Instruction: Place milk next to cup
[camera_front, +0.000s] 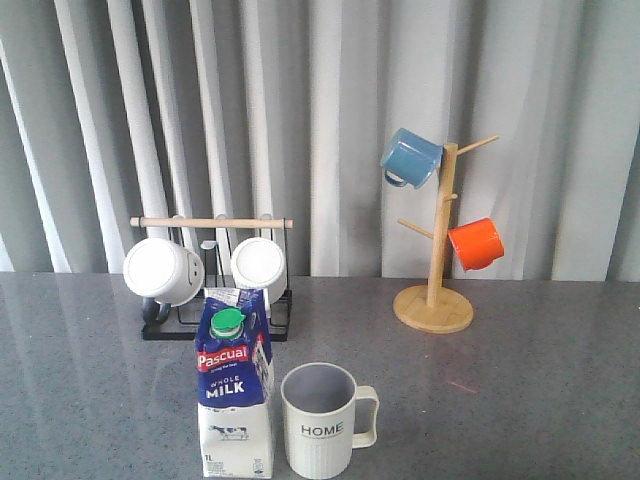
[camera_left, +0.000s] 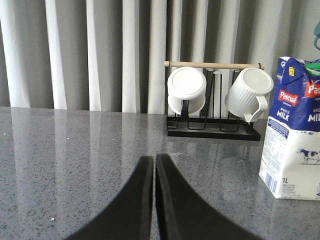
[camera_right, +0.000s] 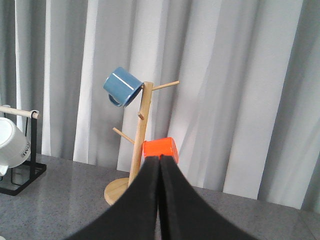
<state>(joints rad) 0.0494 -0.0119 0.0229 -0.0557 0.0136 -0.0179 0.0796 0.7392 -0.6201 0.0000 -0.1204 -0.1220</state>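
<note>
Front view: tall blue-and-white gable-top milk carton (camera_front: 235, 395) upright just beside ribbed pale grey "HOME" mug (camera_front: 322, 418). Left wrist view: left gripper (camera_left: 154, 162) closed, empty, apart from carton. Right wrist view: right gripper (camera_right: 160, 160) closed, empty.

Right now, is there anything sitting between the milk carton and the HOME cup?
Nothing. The front view shows only a narrow strip of bare table between the milk and the cup; they stand side by side, not touching.
</note>
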